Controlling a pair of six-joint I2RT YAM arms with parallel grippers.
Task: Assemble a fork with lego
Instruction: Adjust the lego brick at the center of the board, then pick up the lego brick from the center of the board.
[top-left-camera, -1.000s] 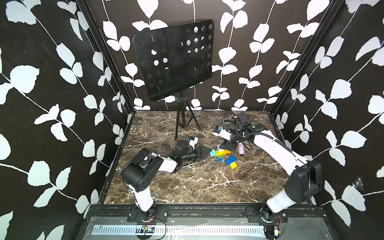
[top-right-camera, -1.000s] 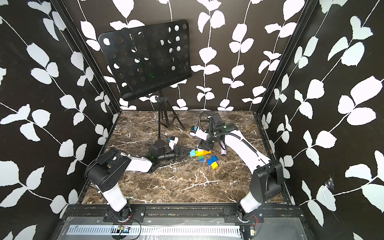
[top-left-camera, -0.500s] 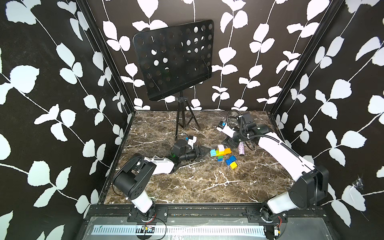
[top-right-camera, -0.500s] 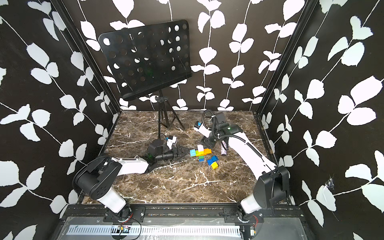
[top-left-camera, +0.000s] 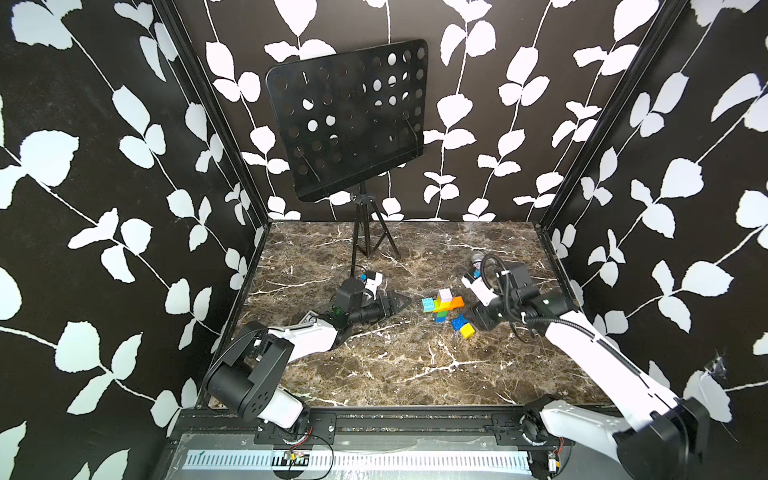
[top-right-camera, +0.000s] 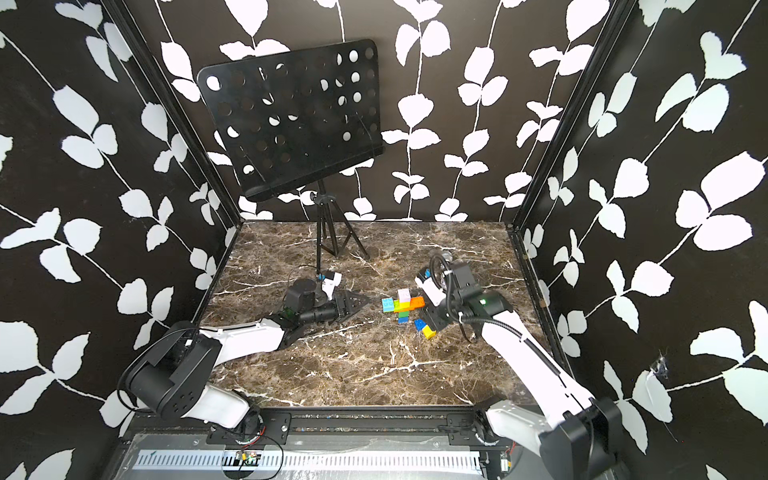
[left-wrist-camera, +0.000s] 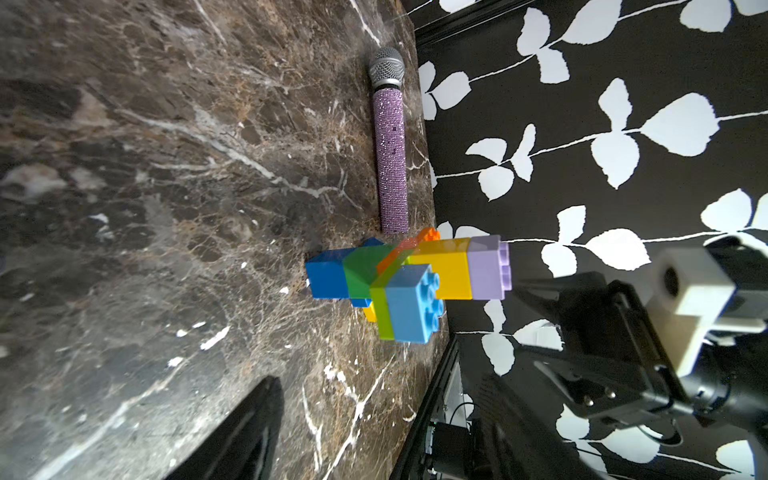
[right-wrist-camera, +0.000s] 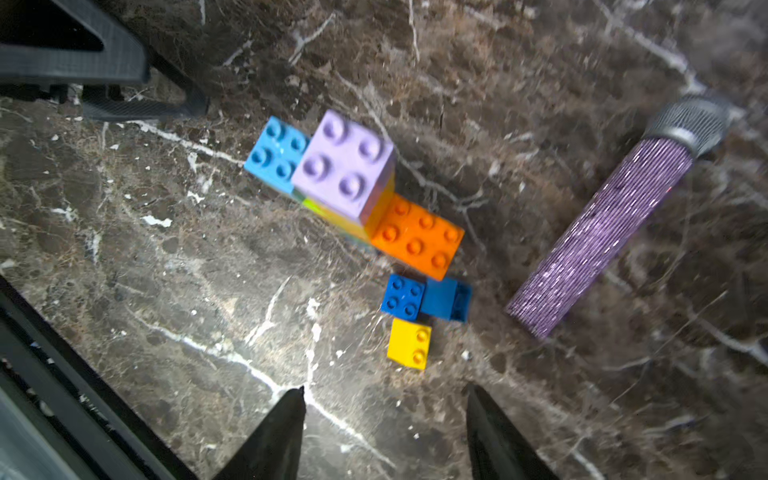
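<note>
Left gripper (top-left-camera: 404, 302) has opened and drawn back from the half-built fork (top-left-camera: 442, 305), while the open, empty right gripper (right-wrist-camera: 385, 390) is moving toward the loose yellow brick (right-wrist-camera: 409, 344), likely next

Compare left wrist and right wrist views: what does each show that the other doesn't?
Left wrist only: the white camera mount on the right arm, and the leaf-patterned wall.
Right wrist only: the loose blue bricks and yellow brick out in the open; from the left wrist the fork mostly hides them.
Both: the fork resting on the marble table, with the glittery microphone nearby.
</note>
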